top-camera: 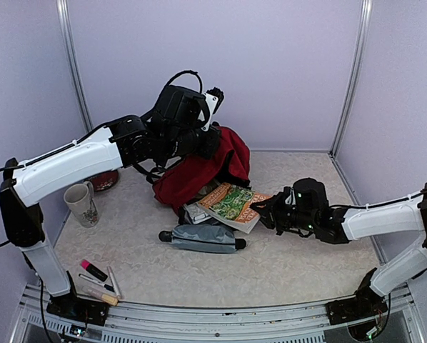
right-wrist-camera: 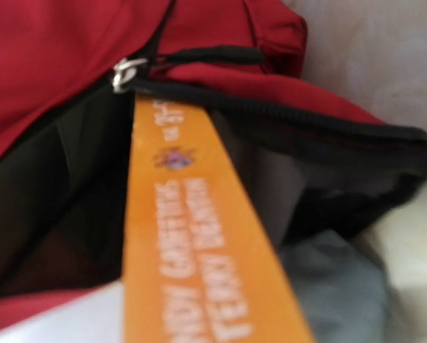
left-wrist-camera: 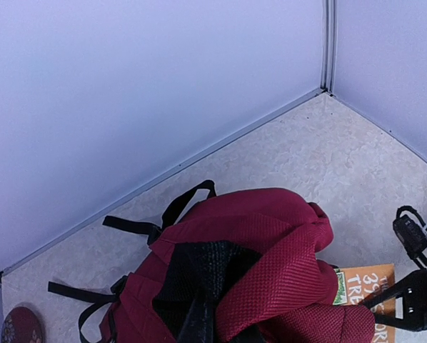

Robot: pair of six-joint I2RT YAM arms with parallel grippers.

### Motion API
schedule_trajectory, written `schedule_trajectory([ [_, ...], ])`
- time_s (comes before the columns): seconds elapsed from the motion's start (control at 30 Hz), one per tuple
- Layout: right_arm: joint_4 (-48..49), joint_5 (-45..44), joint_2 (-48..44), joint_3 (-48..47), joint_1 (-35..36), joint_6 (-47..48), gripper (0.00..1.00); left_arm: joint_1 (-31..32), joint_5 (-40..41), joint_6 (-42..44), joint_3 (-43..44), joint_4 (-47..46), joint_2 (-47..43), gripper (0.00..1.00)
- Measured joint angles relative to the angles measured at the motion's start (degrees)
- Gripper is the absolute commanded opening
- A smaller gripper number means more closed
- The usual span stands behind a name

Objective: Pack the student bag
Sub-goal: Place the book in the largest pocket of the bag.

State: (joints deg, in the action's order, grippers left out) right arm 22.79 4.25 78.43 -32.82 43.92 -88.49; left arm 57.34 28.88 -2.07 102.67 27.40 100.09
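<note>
Holding the student bag (top-camera: 199, 179) by its top fabric near the far edge of the table (top-camera: 299, 264), the left gripper (top-camera: 209, 141) is pinched almost fully closed. The right gripper (top-camera: 265, 209), jaws narrowly parted, clamps the orange book (top-camera: 231, 201) at the bag's mouth. Risks: the book's corner catching the zipper (right-wrist-camera: 285, 118); the fabric slipping free.

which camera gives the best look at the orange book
The top view: most of the book's green and orange cover shows, at the bag's mouth. The right wrist view has only its blurred orange spine; the left wrist view, just an orange corner.
</note>
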Motion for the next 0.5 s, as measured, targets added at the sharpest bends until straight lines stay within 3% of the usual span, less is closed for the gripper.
schedule_trajectory([
  [0.23,2.8,-1.8,14.4,-11.4,0.2,-5.8,0.0,1.7,-1.7,-0.2,-0.2,-0.5,0.0,0.0],
  [0.27,2.9,-2.0,17.0,-14.1,0.2,-5.8,0.04,2.0,-1.7,0.0,-0.2,-0.7,0.0,0.0],
  [0.37,2.9,-2.1,25.2,-23.8,0.2,-5.4,0.39,2.5,-1.7,0.4,-0.2,-1.4,0.0,0.0],
  [0.43,3.1,-2.0,28.5,-27.7,0.2,-5.0,0.53,2.4,-1.7,0.6,-0.2,-1.7,0.0,0.0],
  [0.5,3.1,-1.4,29.9,-29.0,0.2,-3.7,0.61,1.7,-2.1,0.5,-0.6,-2.2,-0.2,0.0],
])
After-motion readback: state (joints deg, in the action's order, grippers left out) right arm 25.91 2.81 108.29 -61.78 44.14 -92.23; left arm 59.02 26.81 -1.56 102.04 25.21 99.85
